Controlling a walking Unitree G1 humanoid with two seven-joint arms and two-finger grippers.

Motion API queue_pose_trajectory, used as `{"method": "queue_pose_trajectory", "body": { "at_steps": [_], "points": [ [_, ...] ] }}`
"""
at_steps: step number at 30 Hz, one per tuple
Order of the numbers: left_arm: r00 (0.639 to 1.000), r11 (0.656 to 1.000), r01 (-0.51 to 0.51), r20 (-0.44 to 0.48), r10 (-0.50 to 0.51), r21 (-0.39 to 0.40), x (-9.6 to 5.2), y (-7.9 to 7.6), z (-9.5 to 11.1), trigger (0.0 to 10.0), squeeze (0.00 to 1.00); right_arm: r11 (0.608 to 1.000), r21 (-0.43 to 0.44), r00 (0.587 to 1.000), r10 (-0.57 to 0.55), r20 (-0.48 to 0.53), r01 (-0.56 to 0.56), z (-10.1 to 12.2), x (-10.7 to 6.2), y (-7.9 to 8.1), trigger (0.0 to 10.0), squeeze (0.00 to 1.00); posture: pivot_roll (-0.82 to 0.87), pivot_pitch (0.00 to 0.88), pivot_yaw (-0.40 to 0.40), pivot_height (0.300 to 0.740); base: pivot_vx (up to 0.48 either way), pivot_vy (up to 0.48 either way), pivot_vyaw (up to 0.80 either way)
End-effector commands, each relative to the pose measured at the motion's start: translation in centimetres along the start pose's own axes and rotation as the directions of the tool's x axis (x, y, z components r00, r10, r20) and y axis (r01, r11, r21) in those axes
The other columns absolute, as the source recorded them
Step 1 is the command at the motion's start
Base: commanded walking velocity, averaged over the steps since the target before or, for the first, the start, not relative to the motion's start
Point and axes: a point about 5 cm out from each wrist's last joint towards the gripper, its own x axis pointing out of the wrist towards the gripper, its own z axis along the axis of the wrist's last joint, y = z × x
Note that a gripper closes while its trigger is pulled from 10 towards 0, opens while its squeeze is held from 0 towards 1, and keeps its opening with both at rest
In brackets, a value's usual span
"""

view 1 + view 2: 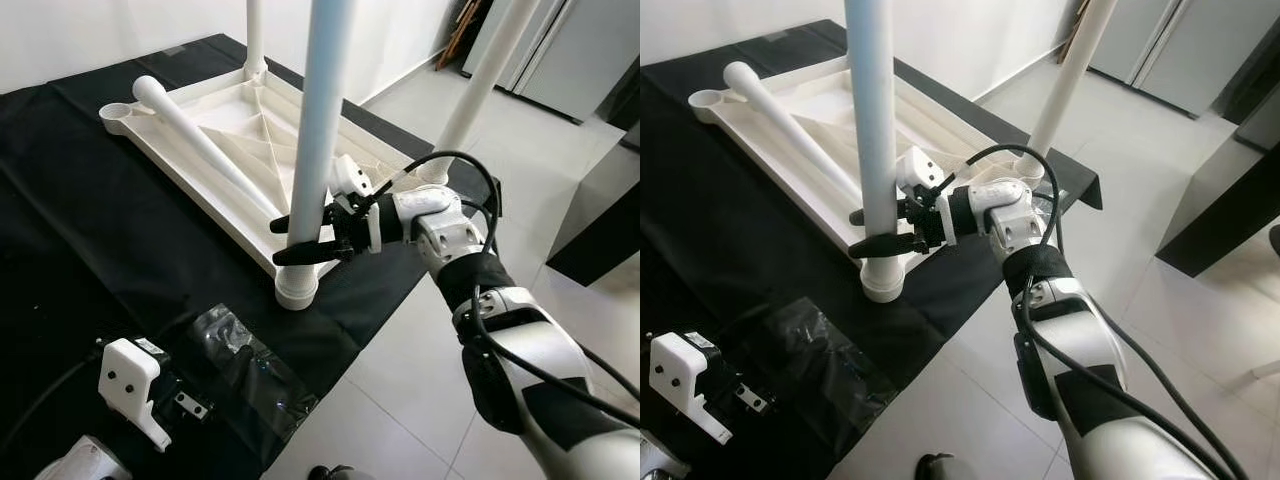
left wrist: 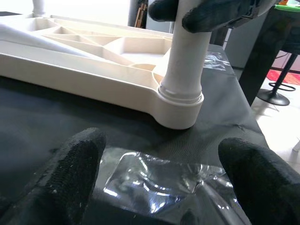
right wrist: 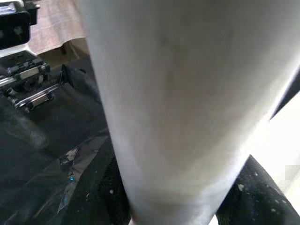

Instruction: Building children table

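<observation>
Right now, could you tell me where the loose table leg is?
The loose leg lies slantwise inside the upturned tabletop, on the robot's left, beyond the upright leg the right gripper holds.

A home interior: glossy pale grey floor tiles (image 1: 420, 400), a plain white wall (image 1: 60, 40) with a skirting line, tall silver appliance doors (image 1: 580, 50) in the far corner, and a black cloth (image 1: 90, 260) spread flat as a work surface.

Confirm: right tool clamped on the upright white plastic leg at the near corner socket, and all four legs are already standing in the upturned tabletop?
Not all four. One long white plastic leg lies loose across the upturned white plastic tabletop, as the left eye view shows. The right tool does clamp the upright white plastic leg.
</observation>
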Motion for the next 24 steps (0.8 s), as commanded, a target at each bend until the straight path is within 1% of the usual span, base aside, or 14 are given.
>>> {"method": "queue_pose_trajectory", "body": {
  "at_steps": [1, 6, 8, 9, 10, 11, 12, 13, 16, 17, 18, 19, 21, 24],
  "points": [
    [1.000, 1.000, 0.005, -0.012, -0.005, -0.014, 0.0, -0.2, -0.2, 10.0, 0.00, 1.000, -0.008, 1.000, 0.006, -0.020, -0.007, -0.4, -1.1, 0.1, 0.0, 0.00, 0.03, 0.188, -0.138, 0.740, 0.000, 0.000, 0.00],
    [1.000, 1.000, 0.004, -0.010, -0.004, -0.015, 0.0, -0.1, -0.2, 10.0, 0.00, 0.999, -0.036, 0.999, -0.029, -0.023, 0.028, -0.7, -2.1, 0.6, 0.0, 0.00, 0.00, 0.191, -0.140, 0.740, 0.000, 0.000, 0.00],
    [1.000, 1.000, 0.004, -0.009, -0.004, -0.016, 0.0, 0.0, -0.2, 10.0, 0.00, 0.997, -0.027, 0.997, -0.076, -0.014, 0.076, -0.9, -2.2, 0.9, 0.0, 0.00, -0.01, 0.191, -0.148, 0.740, 0.000, 0.000, 0.00],
    [1.000, 1.000, 0.004, -0.008, -0.004, -0.016, 0.0, 0.1, -0.2, 10.0, 0.00, 0.985, 0.007, 0.985, -0.172, 0.019, 0.172, -1.4, -1.4, 1.6, 0.0, 0.00, -0.01, 0.190, -0.161, 0.740, 0.000, 0.000, 0.00],
    [1.000, 1.000, 0.004, -0.009, -0.004, -0.015, 0.0, 0.2, -0.2, 10.0, 0.00, 0.861, 0.138, 0.869, -0.495, 0.006, 0.489, -3.0, 1.1, 2.2, 0.0, 0.00, -0.02, 0.185, -0.153, 0.740, 0.000, 0.000, 0.00],
    [1.000, 1.000, 0.004, -0.009, -0.004, -0.014, 0.0, 0.3, -0.2, 10.0, 0.00, 0.542, 0.255, 0.582, -0.804, -0.119, 0.801, -4.8, 1.7, 3.4, 0.0, 0.00, -0.03, 0.187, -0.150, 0.740, 0.000, 0.000, 0.00],
    [1.000, 1.000, 0.004, -0.009, -0.004, -0.014, 0.0, 0.3, -0.2, 10.0, 0.00, 0.542, 0.255, 0.582, -0.804, -0.119, 0.801, -4.8, 1.7, 3.4, 0.0, 0.00, -0.03, 0.187, -0.150, 0.740, 0.000, 0.000, 0.00],
    [1.000, 1.000, 0.004, -0.008, -0.004, -0.014, 0.1, 0.5, -0.2, 10.0, 0.00, 0.282, 0.332, 0.399, -0.841, -0.367, 0.900, -7.8, 2.6, 9.1, 0.0, 0.00, -0.03, 0.197, -0.129, 0.740, 0.000, 0.000, 0.00],
    [1.000, 1.000, 0.004, -0.007, -0.004, -0.014, 0.2, 0.6, -0.2, 10.0, 0.00, 0.305, 0.346, 0.429, -0.822, -0.375, 0.887, -8.0, 3.1, 10.5, 0.0, 0.00, -0.03, 0.197, -0.129, 0.740, 0.000, 0.000, 0.00],
    [1.000, 1.000, 0.012, -0.011, -0.012, -0.013, 0.3, 0.7, -0.3, 10.0, 0.00, 0.366, 0.322, 0.463, -0.830, -0.312, 0.873, -7.2, 3.4, 9.7, 0.0, 0.00, -0.05, 0.162, -0.117, 0.740, 0.000, 0.000, 0.00],
    [1.000, 1.000, 0.012, -0.011, -0.012, -0.013, 0.3, 0.7, -0.3, 10.0, 0.00, 0.366, 0.322, 0.463, -0.830, -0.312, 0.873, -7.2, 3.4, 9.7, 0.0, 0.00, -0.05, 0.162, -0.117, 0.740, 0.000, 0.000, 0.00],
    [1.000, 1.000, 0.016, -0.011, -0.016, -0.016, 0.4, 0.8, -0.5, 10.0, 0.00, 0.405, 0.283, 0.476, -0.839, -0.263, 0.870, -6.5, 3.4, 8.7, 0.0, 0.00, -0.05, 0.159, -0.118, 0.740, 0.000, 0.000, 0.00],
    [1.000, 1.000, 0.022, -0.011, -0.022, -0.019, 0.5, 0.8, -0.6, 10.0, 0.00, 0.436, 0.262, 0.496, -0.835, -0.237, 0.861, -6.2, 3.6, 8.1, 0.0, 0.00, -0.04, 0.149, -0.138, 0.740, 0.000, 0.000, 0.00],
    [1.000, 1.000, 0.009, -0.004, -0.009, -0.018, 0.6, 0.9, -0.6, 10.0, 0.00, 0.484, 0.258, 0.540, -0.808, -0.235, 0.836, -6.1, 4.2, 8.2, 0.0, 0.00, -0.03, 0.148, -0.140, 0.740, 0.000, 0.000, 0.00]
  ]
}}
